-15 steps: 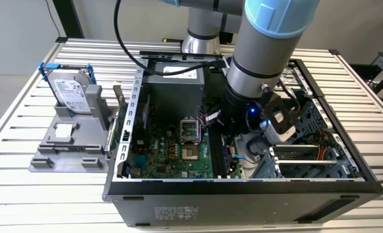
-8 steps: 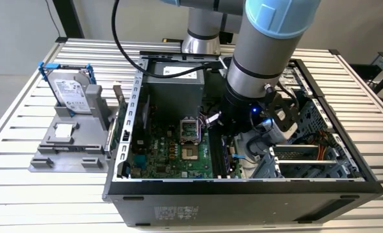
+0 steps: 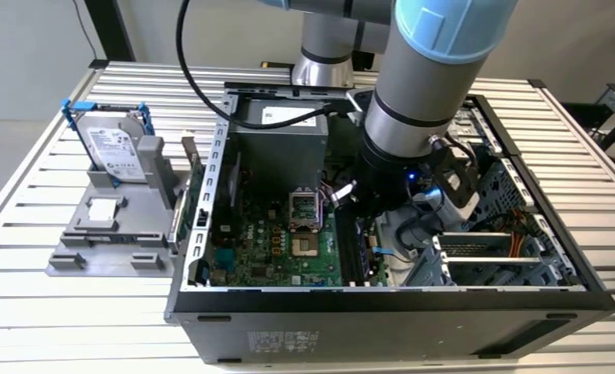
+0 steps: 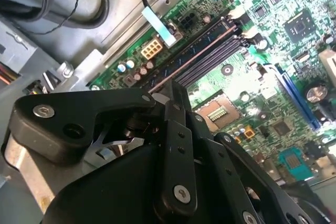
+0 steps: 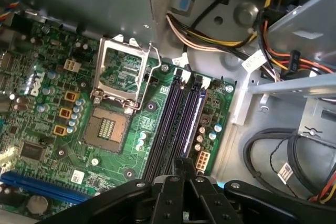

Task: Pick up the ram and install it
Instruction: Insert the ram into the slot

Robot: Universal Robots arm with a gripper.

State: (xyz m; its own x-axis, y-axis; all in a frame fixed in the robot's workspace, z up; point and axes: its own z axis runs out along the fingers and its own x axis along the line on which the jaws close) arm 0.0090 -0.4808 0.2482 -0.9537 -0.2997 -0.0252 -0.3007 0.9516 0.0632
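the open computer case (image 3: 390, 304) sits on the slatted table (image 3: 37, 304), with the arm reaching in over the green motherboard (image 5: 121, 145). the gripper (image 4: 176, 100) looks pinched shut on the ram (image 4: 202, 61), a thin edge running toward the black memory slots (image 5: 176, 121), which lie at 12 o'clock from the gripper in the first wrist view. judging by this, the seating step is in hand; it calls for lining the stick up squarely with a slot.

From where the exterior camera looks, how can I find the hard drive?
Start at the open computer case on the table. To the exterior view's left of it sits a grey holder. The hard drive stands upright in it, the only silver box with blue rails.
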